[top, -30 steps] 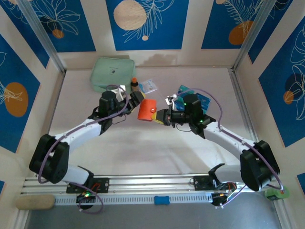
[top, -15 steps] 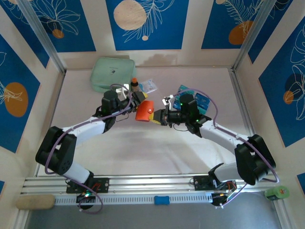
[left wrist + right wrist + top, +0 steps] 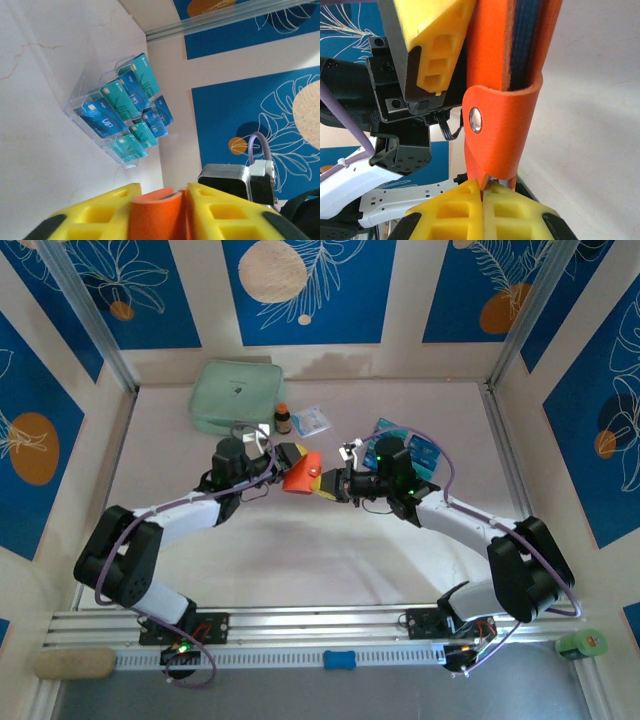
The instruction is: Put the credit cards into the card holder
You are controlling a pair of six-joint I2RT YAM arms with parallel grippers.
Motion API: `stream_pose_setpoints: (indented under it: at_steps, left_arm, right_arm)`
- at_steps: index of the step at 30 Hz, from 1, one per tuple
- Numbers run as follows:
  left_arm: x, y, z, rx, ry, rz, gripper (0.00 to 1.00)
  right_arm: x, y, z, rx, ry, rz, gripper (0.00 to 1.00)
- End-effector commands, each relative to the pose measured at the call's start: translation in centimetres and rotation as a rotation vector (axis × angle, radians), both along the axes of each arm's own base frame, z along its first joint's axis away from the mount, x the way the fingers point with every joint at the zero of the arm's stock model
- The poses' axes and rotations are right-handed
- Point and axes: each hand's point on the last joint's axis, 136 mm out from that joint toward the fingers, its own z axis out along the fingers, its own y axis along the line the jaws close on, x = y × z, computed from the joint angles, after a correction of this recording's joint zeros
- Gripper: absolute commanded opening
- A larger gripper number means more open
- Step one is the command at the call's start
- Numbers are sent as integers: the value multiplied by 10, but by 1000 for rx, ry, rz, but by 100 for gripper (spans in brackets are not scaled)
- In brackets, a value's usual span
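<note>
Above mid-table | orange card holder (image 3: 303, 472) upright between both arms | left gripper (image 3: 159, 212) closing on its folded edge | right gripper (image 3: 483, 197) pinched tight on its snap strap | teal and blue credit cards (image 3: 122, 105) standing in clear rack (image 3: 75, 102) just beyond right arm

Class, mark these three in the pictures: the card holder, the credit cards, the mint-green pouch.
card holder (image 3: 502, 125): right wrist view, on its orange snap strap.
credit cards (image 3: 120, 102): left wrist view, on a teal card mid-rack.
mint-green pouch (image 3: 237, 395): top external view, on its top face.
</note>
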Motion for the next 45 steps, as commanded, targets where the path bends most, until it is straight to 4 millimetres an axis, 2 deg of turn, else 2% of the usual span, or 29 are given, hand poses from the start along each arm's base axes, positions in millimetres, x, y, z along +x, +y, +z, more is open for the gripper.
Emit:
stream_pose_setpoints:
  at_steps: [1,3,4,9,12,18,26,30,35,45]
  left_arm:
    - [-3,4,21,-28,-67,-2,13]
    - [-3,5,23,-22,-73,8,2]
    - [-4,6,23,-17,-77,13,0]
    - [-6,14,24,51,-103,47,0]
    - [-7,22,21,113,-109,88,0]
    - [-11,35,15,175,-87,174,0]
    - [-12,36,17,192,-81,192,0]
    - [-13,32,19,189,-86,186,0]
    - [-15,30,21,173,-87,190,0]
    - [-13,25,26,156,-98,188,0]
  right_arm:
    - [4,3,14,27,-33,16,0]
    - [5,-1,12,14,-26,13,16]
    - [5,-5,9,-6,-22,5,22]
    - [5,-29,-2,-227,-69,-58,37]
    - [7,-37,-5,-359,-106,-74,46]
    - [19,-21,2,-508,-192,-59,59]
    - [31,17,3,-606,-279,-19,61]
    - [40,21,-14,-678,-277,-31,61]
    - [50,3,-46,-829,-265,-99,58]
    - [44,-55,-111,-1038,-161,-198,42]
